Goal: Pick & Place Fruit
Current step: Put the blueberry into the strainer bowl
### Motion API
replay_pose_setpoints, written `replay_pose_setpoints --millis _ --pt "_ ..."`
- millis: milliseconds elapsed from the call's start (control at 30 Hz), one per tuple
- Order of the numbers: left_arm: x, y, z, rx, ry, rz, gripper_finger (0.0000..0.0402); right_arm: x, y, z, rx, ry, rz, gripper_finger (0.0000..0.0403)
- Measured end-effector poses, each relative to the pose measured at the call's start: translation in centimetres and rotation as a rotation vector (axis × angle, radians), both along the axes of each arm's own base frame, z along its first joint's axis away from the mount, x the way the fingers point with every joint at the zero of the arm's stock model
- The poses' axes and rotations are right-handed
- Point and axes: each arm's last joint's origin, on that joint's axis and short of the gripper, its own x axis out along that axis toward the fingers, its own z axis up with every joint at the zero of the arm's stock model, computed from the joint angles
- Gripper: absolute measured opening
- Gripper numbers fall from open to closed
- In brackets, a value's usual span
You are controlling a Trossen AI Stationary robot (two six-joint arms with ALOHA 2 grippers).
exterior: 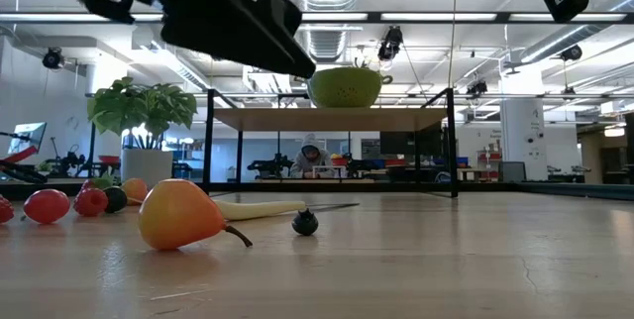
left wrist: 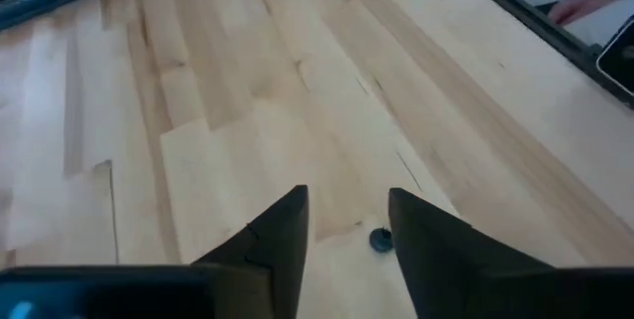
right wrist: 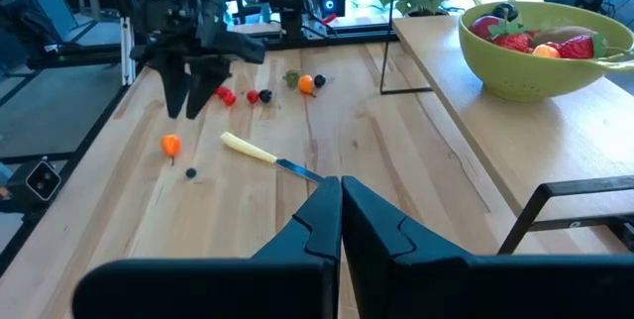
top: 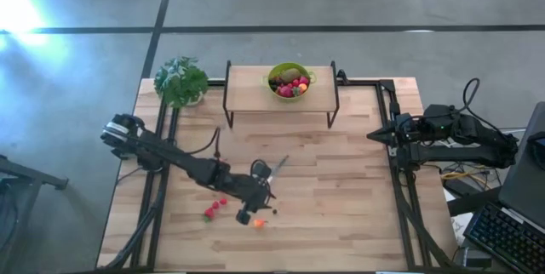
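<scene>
- Left gripper (right wrist: 188, 96), dark and two-fingered, parted and empty, hovering over the pale wooden table (top: 341, 189), touching nothing.
- Directly below its fingers (left wrist: 282, 235): small dark berry (left wrist: 380, 241); orange pear-shaped fruit (right wrist: 171, 145) just beside.
- Red strawberry-like pieces (top: 213, 209) near that gripper.
- Green colander bowl (top: 290, 81), fruit-filled, on the raised shelf.
- Right gripper (right wrist: 340, 200) clenched empty, parked at the table's edge.

I can read no text, label, brand, number or sign in any of my views: nothing legible on the table, the arms, the bowl, or out in the room behind.
</scene>
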Motion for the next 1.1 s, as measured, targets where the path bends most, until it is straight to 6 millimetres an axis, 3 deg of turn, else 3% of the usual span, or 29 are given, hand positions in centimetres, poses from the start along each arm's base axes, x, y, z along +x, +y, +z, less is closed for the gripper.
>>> replay_pose_setpoints --millis 300,533,1100 --pt "0.1 -0.2 -2.1 0.014 0.034 -0.006 0.0225 0.0 0.0 0.0 0.0 0.0 0.0 0.0008" --pt "0.5 -0.7 -4.5 0.048 0.096 -0.032 0.0229 0.0 0.0 0.0 0.0 -0.001 0.0 0.0008" --pt "2.4 -1.7 -7.2 0.041 0.137 -0.065 0.023 0.0 0.0 0.0 0.0 0.0 0.0 0.0008"
